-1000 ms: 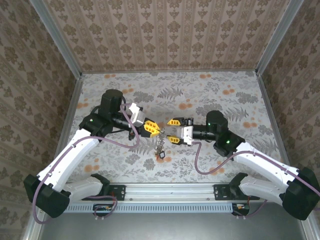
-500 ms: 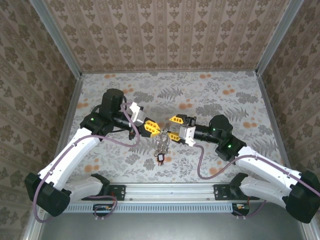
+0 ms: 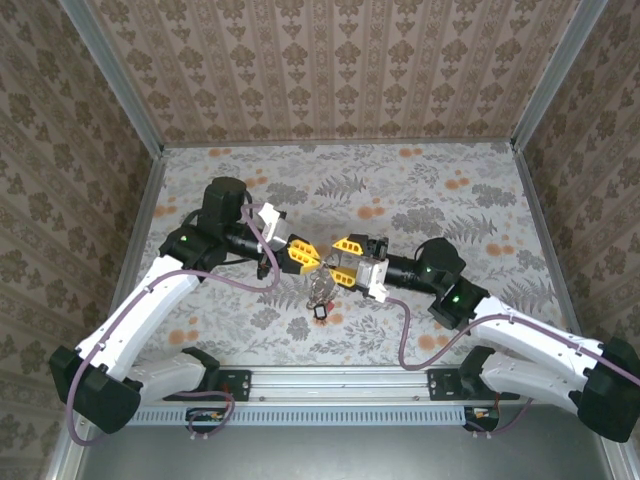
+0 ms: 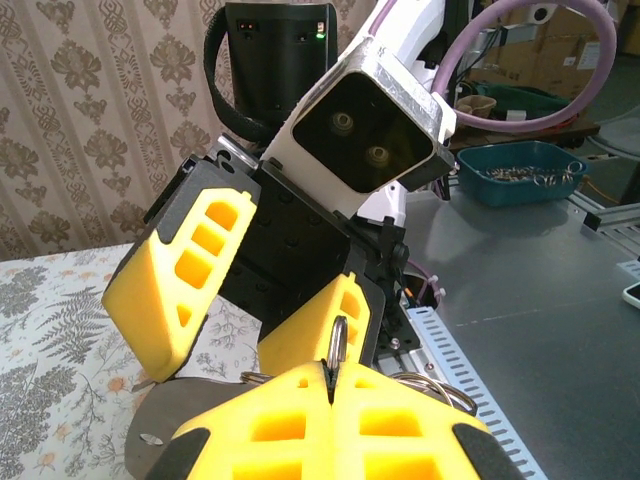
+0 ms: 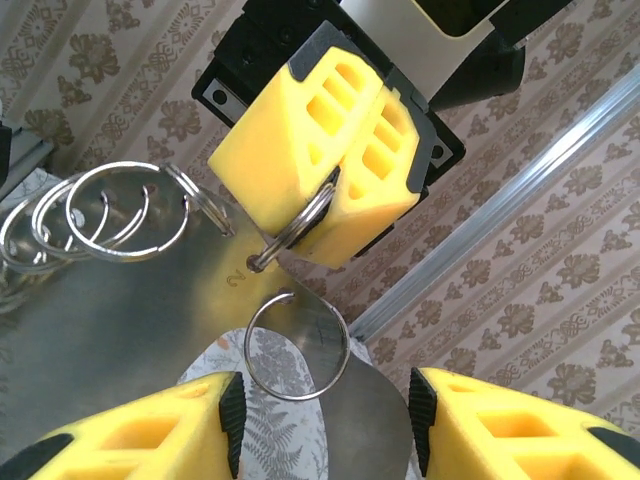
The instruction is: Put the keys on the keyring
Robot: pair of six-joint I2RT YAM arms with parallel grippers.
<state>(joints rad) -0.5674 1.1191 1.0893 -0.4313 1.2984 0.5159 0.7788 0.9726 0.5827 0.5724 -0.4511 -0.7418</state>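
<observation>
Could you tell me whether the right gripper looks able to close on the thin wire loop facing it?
Probably yes: the right gripper stands open with the thin wire loop just ahead, centred between its fingers, nothing in between. The left gripper, shut on a metal ring right behind, leaves little room.

1. Your left gripper (image 3: 312, 258) and right gripper (image 3: 336, 262) both have yellow fingers on black backing.
2. Your arms (image 3: 160, 300) are white with black joints and purple cables (image 3: 400, 335).
3. Your keyring (image 4: 338, 322) is shiny silver.
4. Your keys (image 3: 320, 293) look grey, and the tag (image 3: 320, 312) is black and red.
5. Your table (image 3: 450, 215) is white with grey leaves and orange blossoms.
6. Your walls (image 3: 330, 70) are tan with brown damask stripes.
7. Your bin (image 4: 520, 160) is teal.
</observation>
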